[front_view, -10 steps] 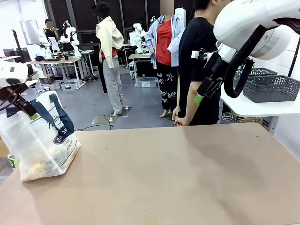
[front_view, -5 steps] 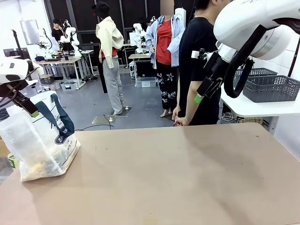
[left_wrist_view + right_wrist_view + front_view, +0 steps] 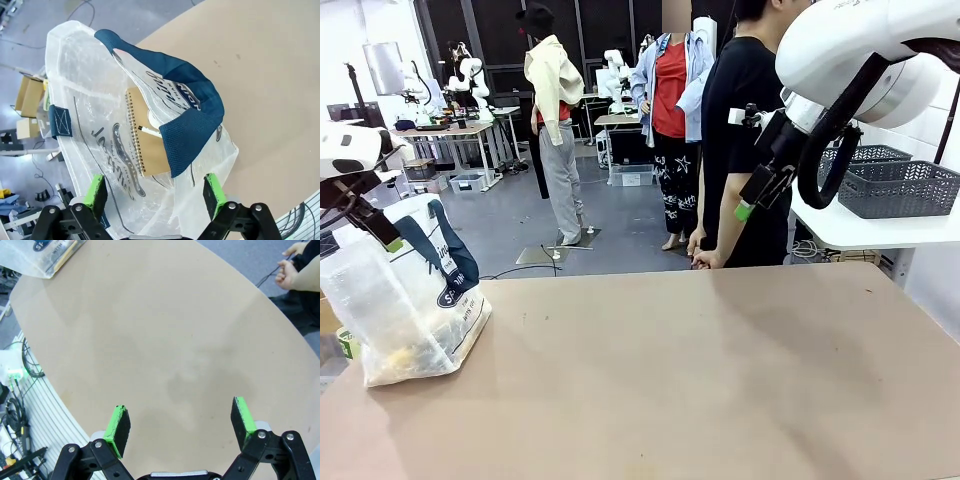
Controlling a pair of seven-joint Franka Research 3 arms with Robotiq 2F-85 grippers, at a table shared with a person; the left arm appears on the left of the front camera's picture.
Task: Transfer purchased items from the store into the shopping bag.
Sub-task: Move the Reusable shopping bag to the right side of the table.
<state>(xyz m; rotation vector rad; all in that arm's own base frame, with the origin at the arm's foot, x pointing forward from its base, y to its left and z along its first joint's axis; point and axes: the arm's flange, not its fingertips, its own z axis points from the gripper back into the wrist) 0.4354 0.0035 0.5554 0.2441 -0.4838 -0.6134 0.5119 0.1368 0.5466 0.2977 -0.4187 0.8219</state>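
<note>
Left tool (image 3: 155,192) has just spread fully, holding nothing, and hangs over the mouth of the shopping bag (image 3: 405,300) at 9 o'clock on the table (image 3: 700,380); a tan spiral notebook (image 3: 147,132) lies inside, yellow piece (image 3: 405,355) at the bottom. Right tool (image 3: 181,426) is wide open and empty above bare table. Judging by that, the drop looks done.

Grey floor (image 3: 520,225), dark windows (image 3: 490,30) (workbenches (image 3: 440,132) beyond), tan table (image 3: 700,370).
</note>
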